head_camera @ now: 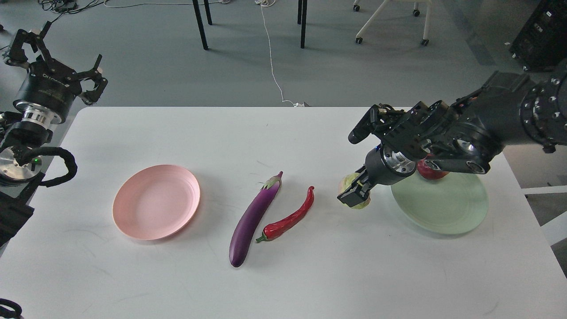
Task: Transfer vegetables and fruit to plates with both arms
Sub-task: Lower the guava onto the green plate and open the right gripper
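My right gripper (355, 193) is shut on the bumpy yellow-green fruit (346, 181) and holds it just above the table, left of the mint green plate (443, 208). The dark red pomegranate-like fruit (432, 172) lies at the plate's back edge, mostly hidden by my right arm. The purple eggplant (253, 218) and the red chili pepper (290, 217) lie side by side at the table's middle. The pink plate (156, 202) stands empty at the left. My left gripper (53, 51) is open and empty, raised off the table's back left corner.
The white table (283, 274) has its right edge just past the green plate. Beyond the back edge are black table legs (200, 24), a white cable (272, 57) on the floor and a white chair base (390, 22).
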Robot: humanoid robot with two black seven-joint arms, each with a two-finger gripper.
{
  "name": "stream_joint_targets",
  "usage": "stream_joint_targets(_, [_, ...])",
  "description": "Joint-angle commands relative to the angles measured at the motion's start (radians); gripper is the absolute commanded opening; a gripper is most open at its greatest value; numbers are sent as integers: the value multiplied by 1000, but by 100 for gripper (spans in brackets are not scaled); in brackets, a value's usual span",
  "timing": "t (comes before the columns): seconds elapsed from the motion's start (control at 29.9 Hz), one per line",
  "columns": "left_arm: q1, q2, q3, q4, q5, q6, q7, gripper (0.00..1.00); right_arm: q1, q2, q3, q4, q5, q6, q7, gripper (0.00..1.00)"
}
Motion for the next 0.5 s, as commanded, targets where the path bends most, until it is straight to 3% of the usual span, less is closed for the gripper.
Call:
stream_joint_targets(0.0, [0,7,2,0,-2,0,0,98,21,-105,-3,9,-7,1,0,46])
stream_joint_targets(0.27, [0,1,3,-3,-2,0,3,98,-13,-297,-14,58,-122,-2,0,52])
stream_joint_targets(0.47, [-5,0,3,-3,-4,0,2,98,-96,-363,-12,49,-135,-7,-2,59])
